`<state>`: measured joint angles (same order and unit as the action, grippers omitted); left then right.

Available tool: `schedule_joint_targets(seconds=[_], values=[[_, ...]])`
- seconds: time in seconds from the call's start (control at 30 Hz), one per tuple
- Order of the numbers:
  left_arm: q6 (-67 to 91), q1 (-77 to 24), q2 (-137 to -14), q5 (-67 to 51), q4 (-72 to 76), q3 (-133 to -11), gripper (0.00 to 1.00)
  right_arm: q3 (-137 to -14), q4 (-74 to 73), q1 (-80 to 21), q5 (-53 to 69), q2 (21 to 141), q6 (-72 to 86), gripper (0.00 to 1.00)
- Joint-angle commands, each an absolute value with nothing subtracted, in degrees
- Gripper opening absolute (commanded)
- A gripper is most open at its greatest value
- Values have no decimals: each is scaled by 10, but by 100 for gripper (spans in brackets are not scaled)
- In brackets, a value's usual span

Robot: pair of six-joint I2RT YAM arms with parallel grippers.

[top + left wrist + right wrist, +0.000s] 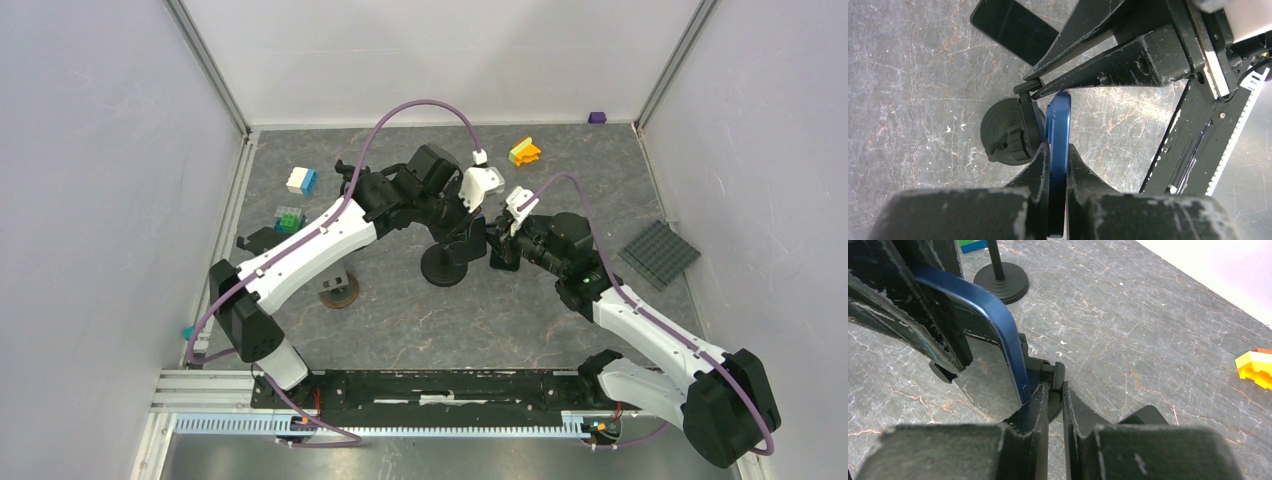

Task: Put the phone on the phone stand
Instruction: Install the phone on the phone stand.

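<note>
Dark-blue slab-shaped phone (1058, 125), gripped on edge between the clamped fingers of the left gripper (1058, 150), stands just beside the cradle of the black round-based phone stand (1000, 132). Its thin edge points away from the left fingers toward the right gripper (1057, 386), which is pinched shut on a small black tab of that cradle. The arms meet at mid-table from opposite sides, and the left arm carries the phone, so the coming move is judged a short sideways press of its flat back into the cradle; which edge is the long one, and whether phone and cradle already touch, cannot be told.
</note>
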<state>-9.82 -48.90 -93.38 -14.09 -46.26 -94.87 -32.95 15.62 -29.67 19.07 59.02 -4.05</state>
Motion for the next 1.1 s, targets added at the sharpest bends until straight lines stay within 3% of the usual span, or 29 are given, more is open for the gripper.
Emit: schedule_joint_targets(seconds=[0.0, 0.67, 1.07], values=[[-83, -459, -946, 30, -450, -958, 2, -326, 145, -296, 153, 571, -39, 0], [-72, -430, -970, 71, -454, -972, 2, -334, 126, -309, 82, 573, -22, 0], [-72, -417, -986, 73, -458, -984, 2, -336, 130, -312, 107, 571, -15, 0]])
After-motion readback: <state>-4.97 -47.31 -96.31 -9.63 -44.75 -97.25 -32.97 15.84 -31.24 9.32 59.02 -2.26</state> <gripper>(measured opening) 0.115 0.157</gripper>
